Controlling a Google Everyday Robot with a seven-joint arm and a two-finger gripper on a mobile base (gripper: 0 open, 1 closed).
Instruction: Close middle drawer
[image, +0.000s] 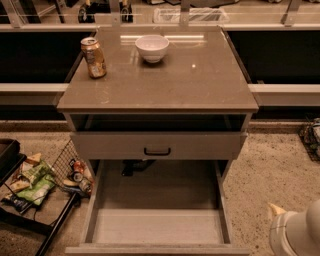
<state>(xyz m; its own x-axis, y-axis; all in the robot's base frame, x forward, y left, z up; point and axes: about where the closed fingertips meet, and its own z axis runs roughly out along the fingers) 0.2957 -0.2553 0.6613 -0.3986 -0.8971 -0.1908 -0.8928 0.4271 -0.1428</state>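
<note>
The grey-beige cabinet (160, 85) stands in the middle of the camera view. The middle drawer (157, 227) is pulled far out toward me, a wide shallow empty box whose front edge (157, 248) lies at the bottom of the frame. Its handle is hidden from above. Above it, the taller-fronted upper drawer (157, 145) with a black pull handle (157, 151) stands slightly out. The lowest drawer is hidden. My gripper (292, 232) shows only as a white rounded part at the bottom right, to the right of the open drawer and apart from it.
A drink can (94, 57) and a white bowl (152, 47) stand on the cabinet top. A wire rack with snack bags (35, 182) stands on the floor at the left. A dark object (311, 137) lies on the speckled floor at the right edge.
</note>
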